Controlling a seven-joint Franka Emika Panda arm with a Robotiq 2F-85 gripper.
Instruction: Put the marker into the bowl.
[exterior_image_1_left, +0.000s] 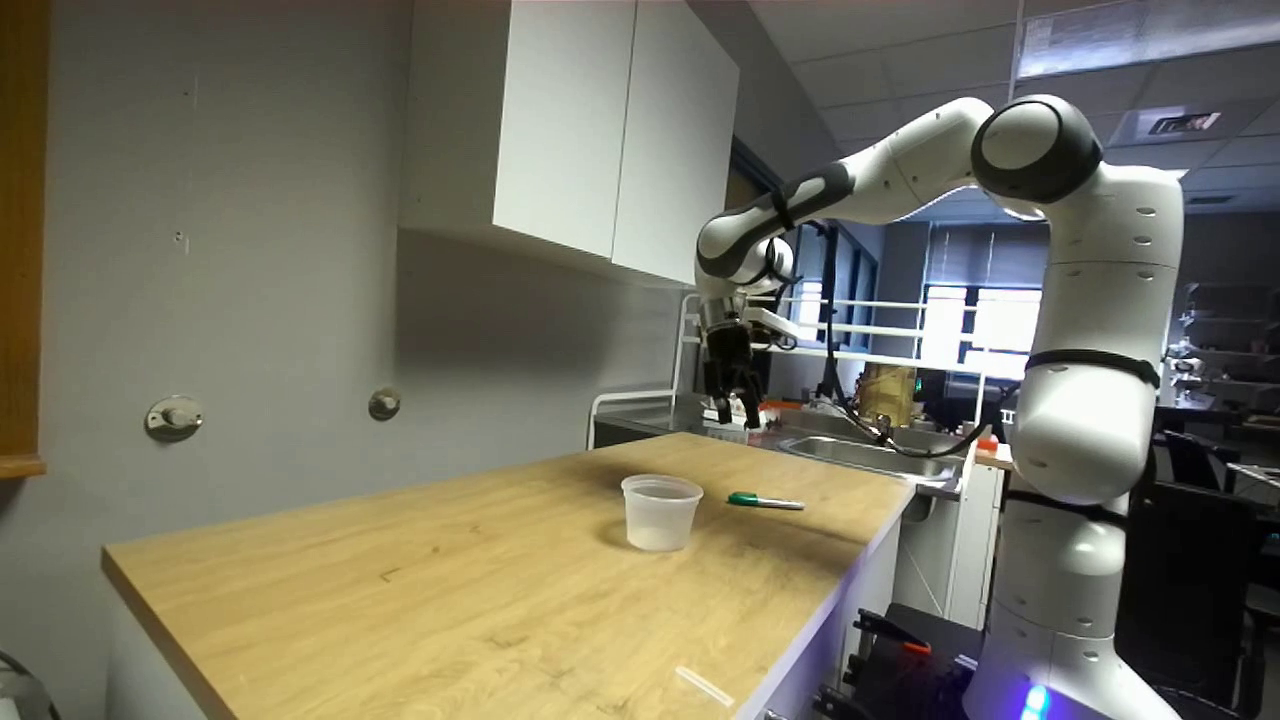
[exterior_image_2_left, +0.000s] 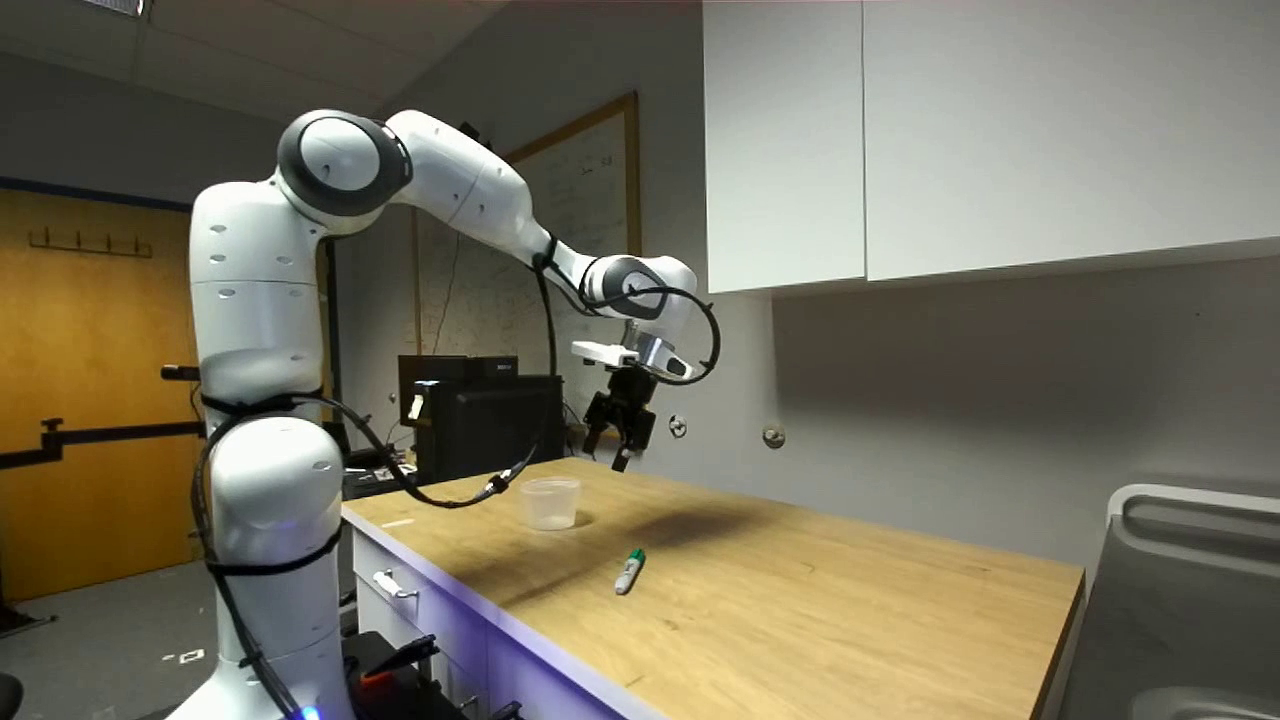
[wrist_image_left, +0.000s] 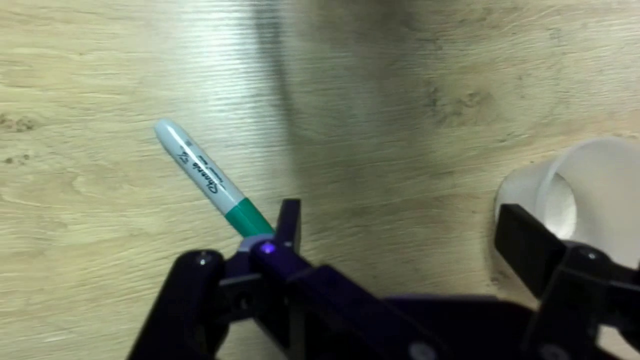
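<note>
The marker lies flat on the wooden tabletop in both exterior views (exterior_image_1_left: 765, 501) (exterior_image_2_left: 630, 572). It has a green cap and a grey-white body. It also shows in the wrist view (wrist_image_left: 200, 167), where a finger covers its cap end. The bowl, whitish and translucent, stands upright beside the marker in both exterior views (exterior_image_1_left: 662, 515) (exterior_image_2_left: 550, 505). It is partly cut off at the right of the wrist view (wrist_image_left: 515, 187), behind the other finger. My gripper (exterior_image_1_left: 737, 418) (exterior_image_2_left: 605, 455) hangs above the tabletop, apart from both things. Its fingers are spread wide with nothing between them (wrist_image_left: 400, 215).
The wooden tabletop (exterior_image_1_left: 450, 570) runs along a grey wall. White cabinets (exterior_image_1_left: 600, 130) (exterior_image_2_left: 960, 130) hang above it. A metal sink (exterior_image_1_left: 870, 455) and a white rack rail (exterior_image_1_left: 640, 395) are beyond one end. A short white strip (exterior_image_1_left: 705, 687) lies near the table edge.
</note>
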